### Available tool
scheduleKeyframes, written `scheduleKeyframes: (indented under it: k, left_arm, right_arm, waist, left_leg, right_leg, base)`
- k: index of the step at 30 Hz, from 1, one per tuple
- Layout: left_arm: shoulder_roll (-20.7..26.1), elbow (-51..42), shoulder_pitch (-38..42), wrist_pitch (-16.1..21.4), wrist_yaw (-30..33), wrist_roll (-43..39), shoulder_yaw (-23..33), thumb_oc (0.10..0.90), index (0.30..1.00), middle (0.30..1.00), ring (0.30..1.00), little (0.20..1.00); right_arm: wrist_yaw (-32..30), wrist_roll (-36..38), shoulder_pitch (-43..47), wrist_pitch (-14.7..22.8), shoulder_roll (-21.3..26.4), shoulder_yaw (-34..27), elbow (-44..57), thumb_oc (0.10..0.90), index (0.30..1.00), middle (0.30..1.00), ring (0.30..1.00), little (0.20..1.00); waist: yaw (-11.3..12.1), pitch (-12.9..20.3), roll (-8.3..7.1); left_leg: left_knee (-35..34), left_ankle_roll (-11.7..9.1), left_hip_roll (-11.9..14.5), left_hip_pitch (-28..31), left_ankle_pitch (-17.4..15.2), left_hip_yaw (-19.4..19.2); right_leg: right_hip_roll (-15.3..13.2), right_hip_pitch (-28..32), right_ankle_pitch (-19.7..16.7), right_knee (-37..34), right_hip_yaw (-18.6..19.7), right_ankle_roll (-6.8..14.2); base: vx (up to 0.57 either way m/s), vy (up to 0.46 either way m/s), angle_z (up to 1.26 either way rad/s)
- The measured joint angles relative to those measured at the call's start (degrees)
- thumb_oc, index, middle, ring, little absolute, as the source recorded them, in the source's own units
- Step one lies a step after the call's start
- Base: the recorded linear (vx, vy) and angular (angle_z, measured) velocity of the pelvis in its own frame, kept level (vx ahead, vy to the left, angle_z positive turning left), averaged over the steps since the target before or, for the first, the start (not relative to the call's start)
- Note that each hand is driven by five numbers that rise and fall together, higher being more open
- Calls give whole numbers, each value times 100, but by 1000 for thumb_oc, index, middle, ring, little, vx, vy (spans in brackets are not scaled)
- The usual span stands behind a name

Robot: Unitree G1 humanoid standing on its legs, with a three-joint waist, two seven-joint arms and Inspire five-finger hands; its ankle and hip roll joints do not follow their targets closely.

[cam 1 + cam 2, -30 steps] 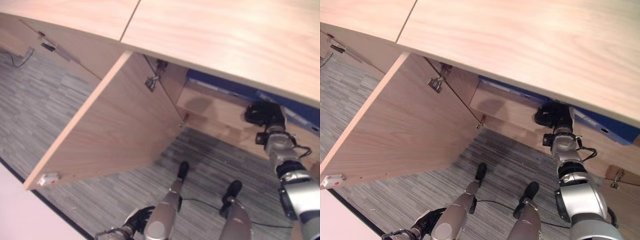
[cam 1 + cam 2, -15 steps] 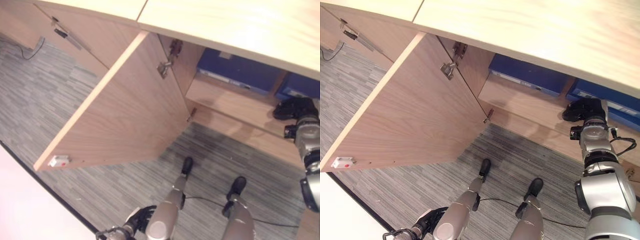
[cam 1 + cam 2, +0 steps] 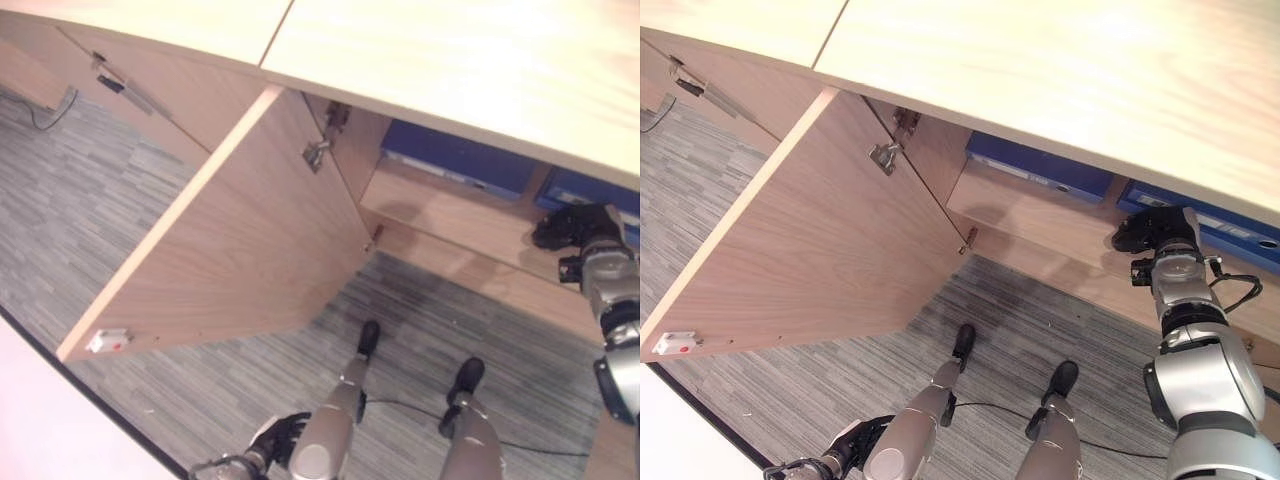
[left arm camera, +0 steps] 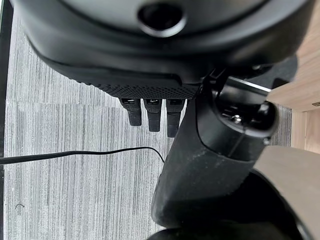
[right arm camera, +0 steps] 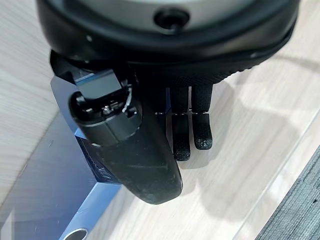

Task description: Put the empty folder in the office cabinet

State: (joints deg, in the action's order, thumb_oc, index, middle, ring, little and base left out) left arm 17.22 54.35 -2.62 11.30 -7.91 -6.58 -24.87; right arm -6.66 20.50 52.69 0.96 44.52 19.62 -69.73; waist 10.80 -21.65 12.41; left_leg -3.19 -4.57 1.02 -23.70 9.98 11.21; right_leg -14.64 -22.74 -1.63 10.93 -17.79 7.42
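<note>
The office cabinet (image 3: 240, 250) stands with its left door swung wide open. On its shelf (image 3: 450, 215) lie two blue folders: one (image 3: 1040, 165) to the left, one (image 3: 1230, 235) at the right. My right hand (image 3: 1155, 232) reaches onto the shelf at the near left corner of the right folder. In the right wrist view the right hand's fingers (image 5: 192, 127) point straight at the bare wood, and the thumb lies over the blue folder (image 5: 50, 170), gripping it with the fingers. My left hand (image 3: 270, 445) hangs low over the floor, its fingers (image 4: 152, 112) relaxed and holding nothing.
The wooden cabinet top (image 3: 450, 60) overhangs the shelf and hides the folders' far parts. The open door juts out to the left over grey striped carpet (image 3: 110, 220). A second, closed door (image 3: 150, 80) is further left.
The camera has shifted, so more of the shelf and both folders show than a second ago. My right hand has moved, still at the right folder's corner. The left hand has not moved.
</note>
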Motion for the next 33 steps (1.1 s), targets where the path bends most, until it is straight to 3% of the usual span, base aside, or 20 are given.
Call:
scheduleKeyframes:
  k: [2, 8, 10, 13, 14, 15, 16, 19, 22, 27, 33]
  left_arm:
    - [-19, 26, 3, -6, -1, -2, 42, 800, 900, 900, 900, 900]
    - [-67, 370, 165, -138, -29, 1, 255, 800, 900, 900, 900, 900]
    - [-65, 454, 160, -161, -28, 3, 435, 800, 900, 900, 900, 900]
    - [-42, 624, 162, -255, -6, 6, 595, 800, 900, 900, 900, 900]
    - [3, 739, 115, -267, -43, 7, 708, 800, 900, 900, 900, 900]
    - [2, 827, 113, -277, -47, 8, 772, 800, 900, 900, 900, 900]
    - [7, 858, 86, -280, -40, 8, 784, 800, 900, 900, 900, 900]
    - [48, 965, -132, -375, -22, 6, 984, 800, 900, 900, 900, 900]
    - [51, 1102, -227, -482, -22, 20, 1151, 800, 900, 900, 900, 900]
    - [-25, 1281, -485, -551, 9, 75, 1166, 800, 900, 900, 900, 900]
    - [-56, 1323, -705, -648, 25, 58, 1228, 800, 900, 900, 900, 900]
  right_arm:
    - [-76, 31, -213, -12, -3, -35, 406, 400, 300, 300, 300, 300]
    - [-206, 103, -1526, 218, -278, -317, 3026, 400, 300, 300, 300, 300]
    - [-205, 98, -2155, 497, -478, -672, 4112, 400, 300, 300, 300, 300]
    - [-130, 98, -2630, 771, -786, -859, 4891, 400, 300, 300, 300, 300]
    - [-55, 97, -2935, 843, -1042, -994, 5146, 400, 300, 300, 300, 300]
    - [9, 97, -3145, 859, -1124, -1104, 5380, 400, 300, 300, 300, 300]
    - [55, 97, -3279, 907, -1162, -1131, 5480, 400, 300, 300, 300, 300]
    - [337, 103, -4009, 933, -1701, -1233, 5745, 400, 300, 300, 300, 300]
    - [565, 218, -4748, 923, -2066, -1238, 5867, 400, 300, 300, 300, 300]
    - [969, 223, -5652, 709, -2167, -951, 5827, 400, 300, 300, 300, 300]
    - [1151, 330, -5905, 622, -2205, -728, 5709, 400, 300, 300, 300, 300]
  waist:
    - [-92, 3, -15]
    - [-299, 18, -181]
    - [-303, 37, -309]
    - [-414, 153, -559]
    - [-437, 238, -734]
    - [-436, 270, -801]
    - [-437, 294, -847]
    - [-560, 472, -1182]
    - [-775, 626, -1383]
    - [-1048, 1020, -1456]
    - [-1211, 1271, -1417]
  left_leg:
    - [6, 7, 0, 0, 34, -5]
    - [-23, 92, 88, 202, 272, -171]
    - [-28, 88, 115, 312, 217, -186]
    - [-36, 84, 140, 395, 167, -242]
    - [-49, 70, 155, 489, 108, -303]
    - [-69, 66, 155, 567, 92, -314]
    - [-105, 66, 156, 635, 92, -314]
    - [-134, 41, 190, 952, -53, -462]
    - [-136, 1, 203, 1240, -206, -613]
    - [-142, 13, 271, 1638, -366, -875]
    - [-146, -40, 409, 1914, -422, -1035]
  right_leg:
    - [26, 10, -25, -29, 7, 9]
    - [173, 246, -244, -332, 111, -3]
    - [220, 413, -249, -474, 108, -7]
    - [248, 546, -248, -597, 83, -5]
    - [270, 641, -270, -706, 123, -12]
    - [279, 740, -279, -773, 135, -5]
    - [284, 801, -284, -816, 134, -4]
    - [334, 1120, -318, -1061, 214, -5]
    - [372, 1435, -386, -1294, 336, 20]
    - [421, 1779, -448, -1544, 550, -2]
    - [533, 1965, -445, -1582, 690, -50]
  base:
    - [15, 27, -7]
    - [19, 23, -14]
    - [23, 11, -5]
    - [40, 6, -3]
    - [74, -5, -10]
    - [95, -3, -12]
    - [76, 2, -6]
    - [81, 0, -23]
    - [105, 7, -23]
    - [81, 2, -30]
    - [28, -20, -16]
